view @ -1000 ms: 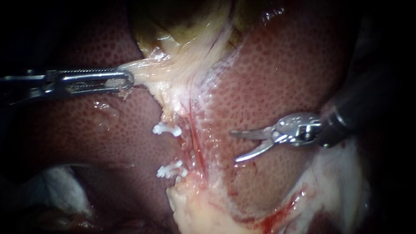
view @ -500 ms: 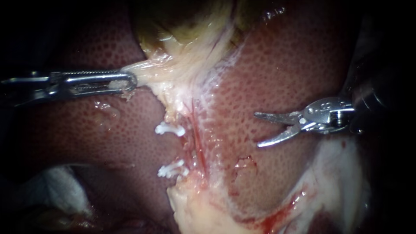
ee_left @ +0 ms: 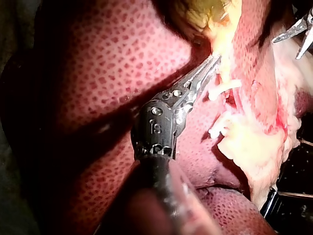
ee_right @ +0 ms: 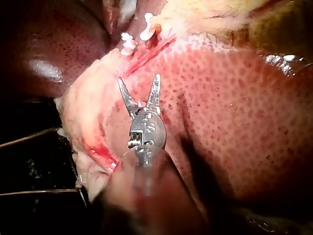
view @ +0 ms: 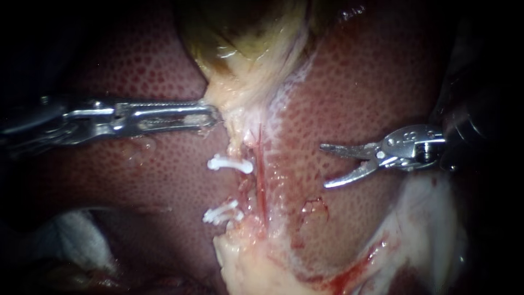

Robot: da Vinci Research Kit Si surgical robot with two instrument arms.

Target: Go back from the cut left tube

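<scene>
Jaws apart and empty, the right tool [view: 324, 165] is best drawn straight back above the liver [view: 371, 82], clear of the cut left tube [view: 243, 188] between the white clips [view: 229, 164]; the gallbladder [view: 245, 54] is clamped by the left tool [view: 212, 114]

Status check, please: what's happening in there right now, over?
Left instrument jaws shut on pale tissue under the gallbladder. Right instrument jaws open, empty, over the liver, apart from the white clips. Nothing between them.
</scene>
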